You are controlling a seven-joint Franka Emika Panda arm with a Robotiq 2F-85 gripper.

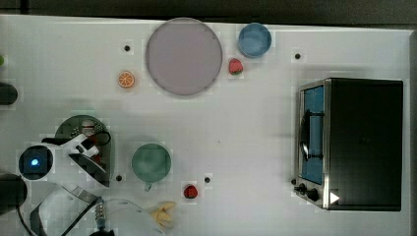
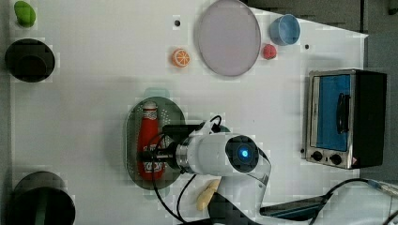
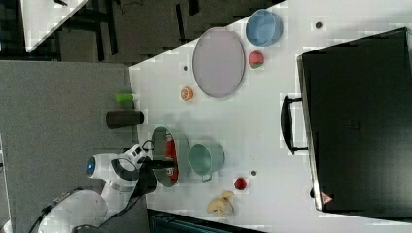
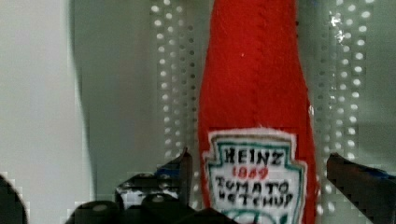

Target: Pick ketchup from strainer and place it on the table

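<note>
So the ketchup (image 4: 254, 116) is lying flat in the strainer (image 2: 132, 140), which sits near the table (image 2: 94, 93) edge closest to the robot base, right beside the green cup (image 1: 151, 163). The gripper (image 4: 259, 175) is down over the label end with its fingers (image 4: 180, 170) spread wide on either side of the bottle, nothing squeezed yet. Looks to me like the grasp step. I'd keep the body centred between the tips, drop a touch lower without jabbing the perforated floor, close gently since it looks like soft felt, then lift straight up so it clears the rim before heading for bare tabletop.
</note>
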